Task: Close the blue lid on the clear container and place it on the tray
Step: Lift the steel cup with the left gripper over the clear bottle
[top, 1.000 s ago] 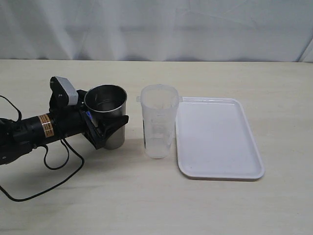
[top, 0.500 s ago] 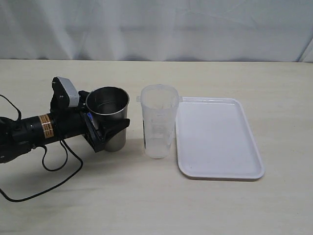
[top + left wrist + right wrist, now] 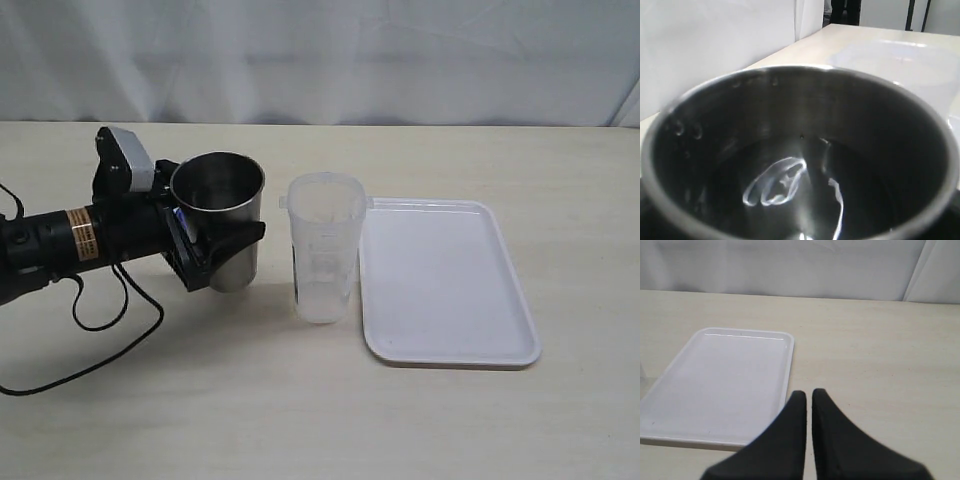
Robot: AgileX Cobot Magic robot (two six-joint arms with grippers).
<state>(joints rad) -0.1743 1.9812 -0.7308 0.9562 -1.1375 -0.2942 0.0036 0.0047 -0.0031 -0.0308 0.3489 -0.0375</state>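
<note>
Across a pale wood-grain tabletop point(image 3: 300, 420): at right, a flat white rectangular plastic tray point(image 3: 445, 280) with rounded corners and low rim; just beside its left edge, upright and open-topped, a tall translucent tapered plastic container point(image 3: 325, 250) with faint print; further left, a shiny steel cup point(image 3: 238, 268), slightly tilted, clamped in the black left gripper point(image 3: 222, 240); near a tray corner, the black right gripper point(image 3: 809, 397), pinched closed on nothing.

Steel cup point(image 3: 235, 262) just left of clear container point(image 3: 325, 250); tray point(image 3: 450, 280) on right, prob. touching; above it free.
</note>
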